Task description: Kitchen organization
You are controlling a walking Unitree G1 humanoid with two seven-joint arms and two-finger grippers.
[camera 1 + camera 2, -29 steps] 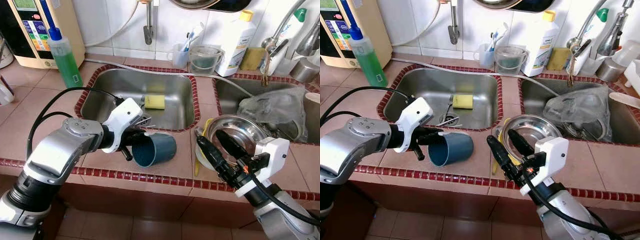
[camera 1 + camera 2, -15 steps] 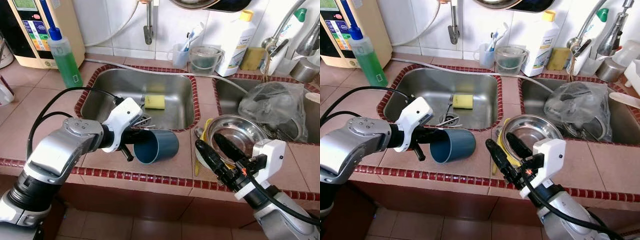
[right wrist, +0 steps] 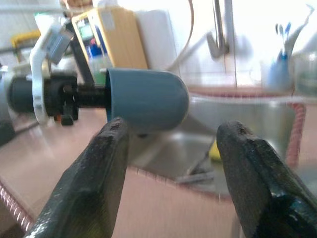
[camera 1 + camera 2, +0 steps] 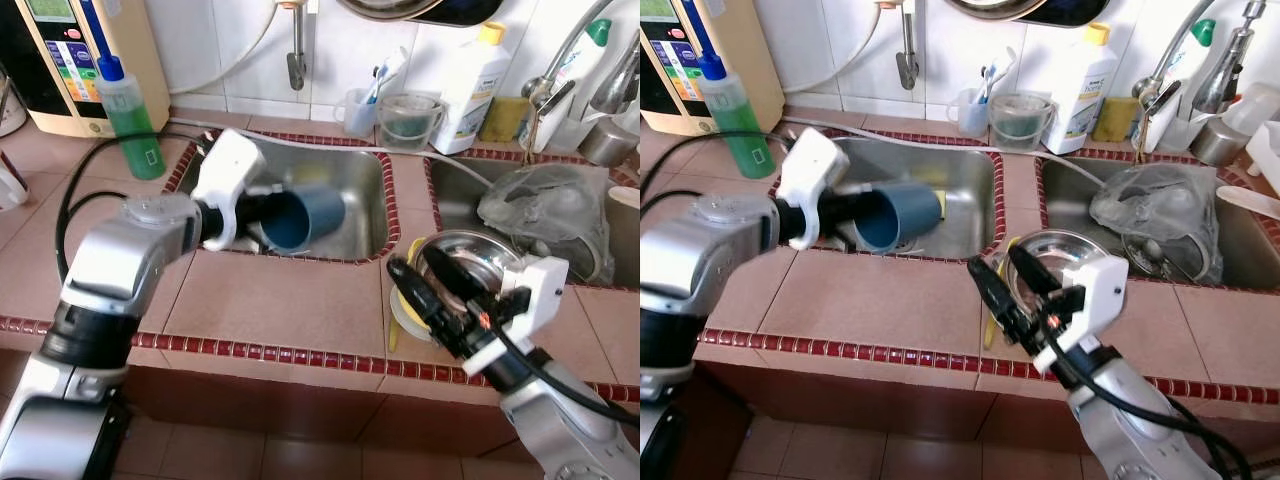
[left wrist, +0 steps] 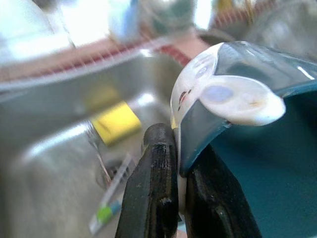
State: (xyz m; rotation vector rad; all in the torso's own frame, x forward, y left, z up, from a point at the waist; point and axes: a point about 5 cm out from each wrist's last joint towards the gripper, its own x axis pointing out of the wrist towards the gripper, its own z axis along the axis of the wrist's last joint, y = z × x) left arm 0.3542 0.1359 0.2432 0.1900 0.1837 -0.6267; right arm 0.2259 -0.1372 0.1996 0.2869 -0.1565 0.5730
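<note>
Two silver arms are seen, each jointed in rounded metal segments with black bands. White housings are fitted at both wrists, and black cables are looped along the arms. The left gripper [image 4: 262,208] and right gripper [image 4: 421,275] are each formed of two long black fingers; orange wiring is exposed at the right wrist.

Sponge [image 4: 939,199] mostly hidden behind the cup [image 4: 898,215]; sink [image 5: 59,163] blurred in the left wrist view; faucet [image 4: 585,40] cut off by the edge.
</note>
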